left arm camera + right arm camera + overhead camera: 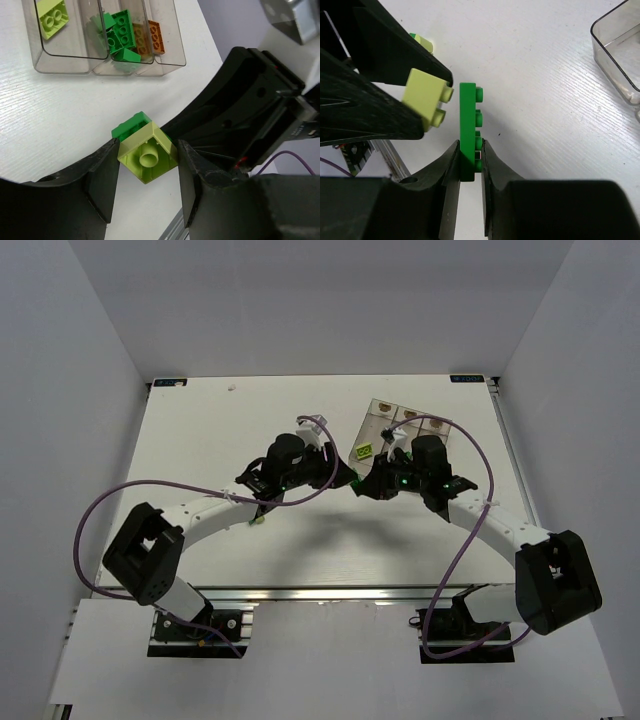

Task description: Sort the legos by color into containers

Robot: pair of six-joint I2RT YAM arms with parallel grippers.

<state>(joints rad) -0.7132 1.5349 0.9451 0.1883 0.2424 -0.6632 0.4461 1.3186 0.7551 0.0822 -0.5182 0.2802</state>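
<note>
L jaws: yellow-green lego [148, 159]; R jaws: green lego [468, 130].

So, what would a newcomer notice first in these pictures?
The two arms meet nose to nose: the left gripper clamps a yellow-green brick, and the right gripper pinches a green plate standing on edge. Beyond them, the clear containers hold sorted legos, one color per bin.

My left arm [205, 510] and right arm [495, 520] both bow inward from their bases, and the wrists meet out front, tip to tip. My left gripper [148, 171] is clamped on a yellow-green brick [148, 156], with one finger on each side. My right gripper [468, 162] pinches a green plate [467, 115] on edge, its fingers set narrow.
</note>
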